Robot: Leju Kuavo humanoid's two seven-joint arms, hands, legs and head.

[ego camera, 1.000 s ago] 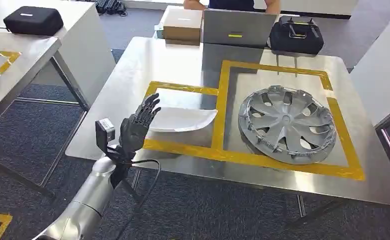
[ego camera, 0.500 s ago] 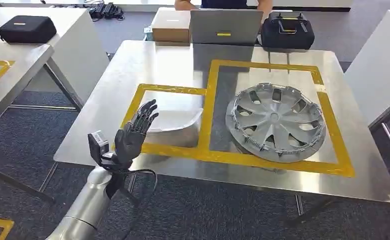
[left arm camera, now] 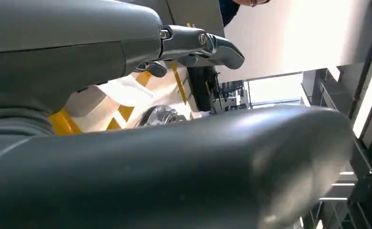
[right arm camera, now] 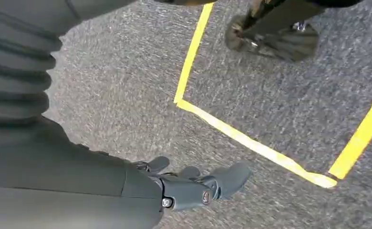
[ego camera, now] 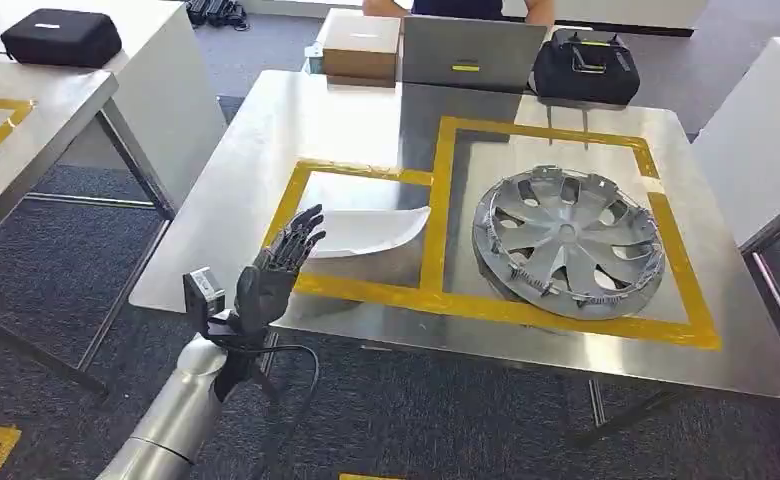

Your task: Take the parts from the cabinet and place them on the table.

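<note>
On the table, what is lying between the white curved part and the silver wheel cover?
In the head view, a strip of yellow tape runs between the white curved part and the wheel cover, with bare table surface beside it.

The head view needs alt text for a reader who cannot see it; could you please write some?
The robot's open left hand hovers beside a white curved panel on a steel table, inside yellow tape. A silver hubcap lies in the neighbouring taped box.

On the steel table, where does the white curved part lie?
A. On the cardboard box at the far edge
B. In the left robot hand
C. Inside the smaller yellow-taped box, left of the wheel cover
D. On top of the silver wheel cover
C: the white curved part lies flat inside the smaller taped box, left of the wheel cover; the left robot hand is open beside it.
</note>
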